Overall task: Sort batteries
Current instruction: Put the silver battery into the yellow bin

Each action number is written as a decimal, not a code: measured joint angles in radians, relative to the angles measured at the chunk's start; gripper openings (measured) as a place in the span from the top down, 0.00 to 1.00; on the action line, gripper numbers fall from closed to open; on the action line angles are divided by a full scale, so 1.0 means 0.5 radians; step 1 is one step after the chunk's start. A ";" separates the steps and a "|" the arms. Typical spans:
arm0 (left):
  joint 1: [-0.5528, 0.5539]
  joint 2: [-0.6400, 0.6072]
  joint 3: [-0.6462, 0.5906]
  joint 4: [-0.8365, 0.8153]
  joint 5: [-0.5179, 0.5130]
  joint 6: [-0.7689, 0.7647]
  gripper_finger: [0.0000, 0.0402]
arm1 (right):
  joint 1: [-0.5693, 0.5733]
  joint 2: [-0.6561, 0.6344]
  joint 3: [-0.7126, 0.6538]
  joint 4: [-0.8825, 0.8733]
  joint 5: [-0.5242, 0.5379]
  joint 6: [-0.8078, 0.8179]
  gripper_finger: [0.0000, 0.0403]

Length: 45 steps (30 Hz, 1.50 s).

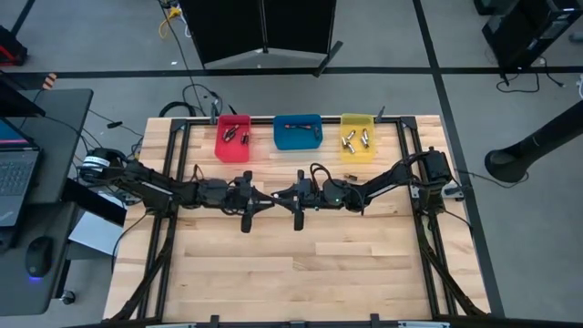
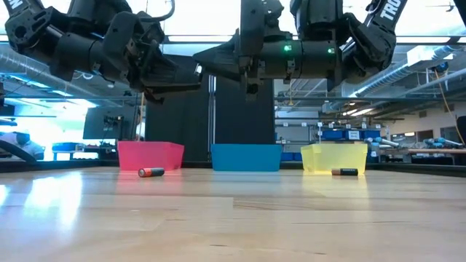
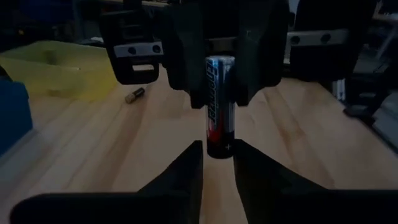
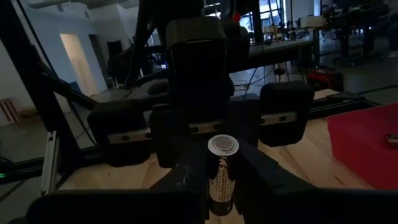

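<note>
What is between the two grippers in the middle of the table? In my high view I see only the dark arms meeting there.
Observer: A battery, silver, red and black. It sits between the left gripper and the right gripper. The right gripper's fingers are closed on it.
Operator: Thank you. Do any batteries lie on the table outside the bins?
Observer: Yes, the low view shows two. A battery by the red bin lies on the wood in front of the red bin. A battery by the yellow bin lies in front of the yellow bin.
</note>
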 joint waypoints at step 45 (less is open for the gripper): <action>0.039 0.000 -0.002 -0.149 -0.262 0.136 0.72 | -1.749 -0.885 0.001 -2.947 0.024 0.145 0.84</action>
